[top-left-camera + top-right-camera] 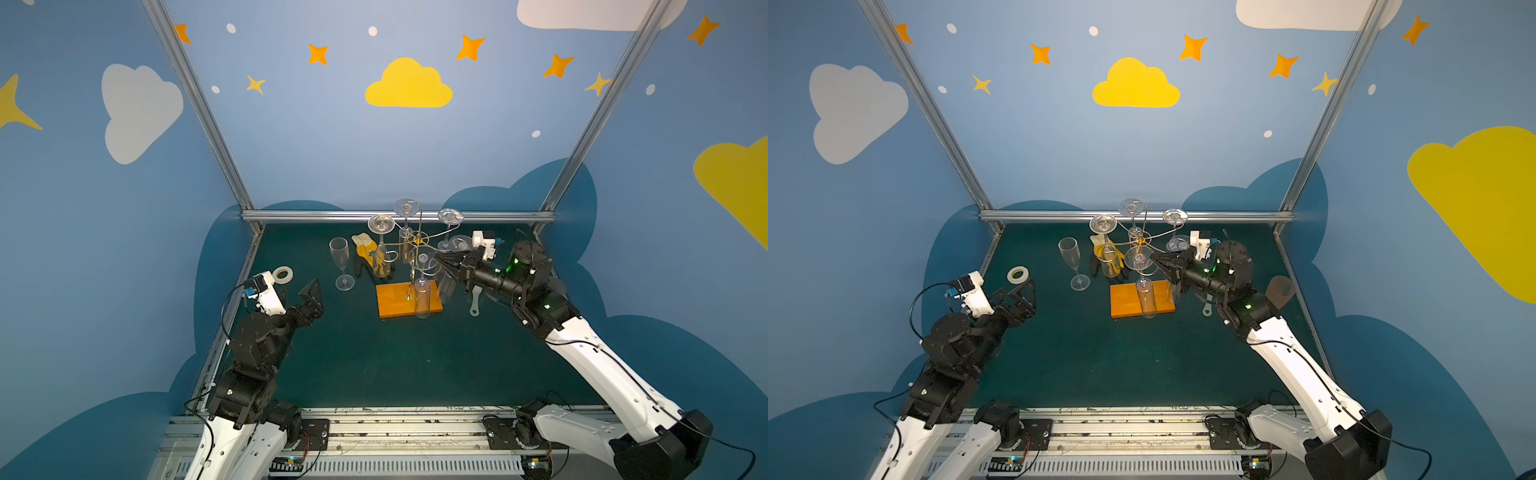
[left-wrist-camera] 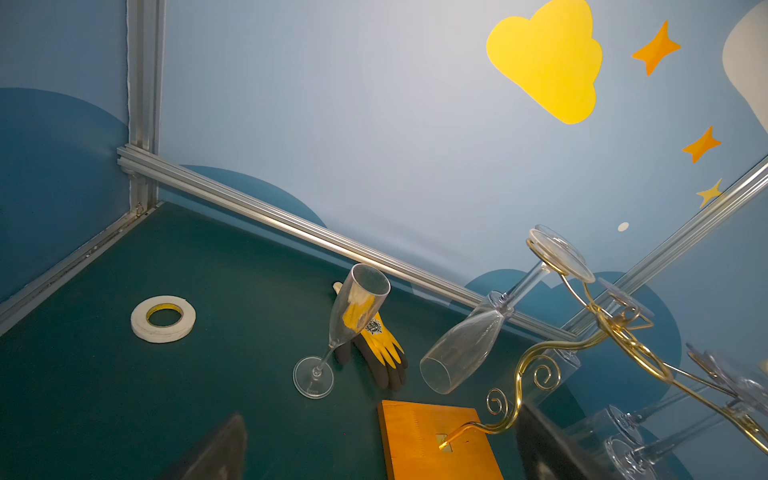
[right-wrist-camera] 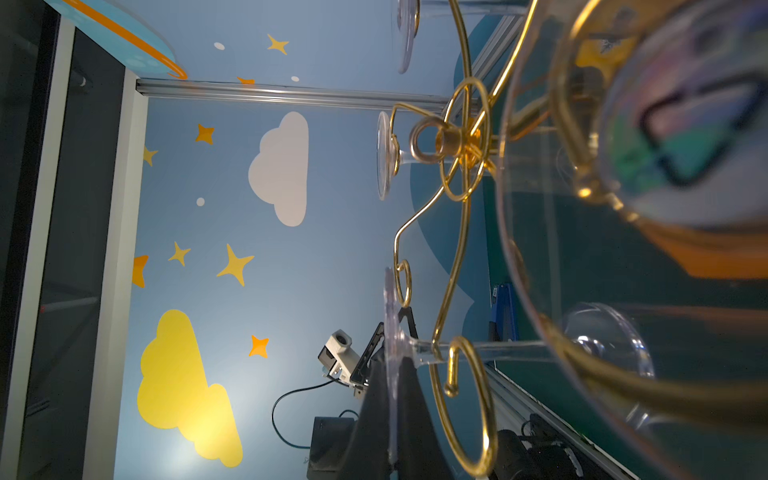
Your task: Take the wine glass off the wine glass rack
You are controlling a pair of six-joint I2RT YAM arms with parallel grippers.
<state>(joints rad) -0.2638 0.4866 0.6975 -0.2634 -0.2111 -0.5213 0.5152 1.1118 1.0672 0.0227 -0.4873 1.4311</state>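
A dark green tabletop [image 1: 374, 365] carries 1 roll of white tape [image 1: 282, 274], 1 upright champagne flute [image 1: 338, 251], 1 yellow-and-black glove [image 1: 365, 248] and the orange-based wine glass rack [image 1: 392, 305].

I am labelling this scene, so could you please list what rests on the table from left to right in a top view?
tape roll → upright champagne flute → yellow glove → wine glass rack base → pale utensil
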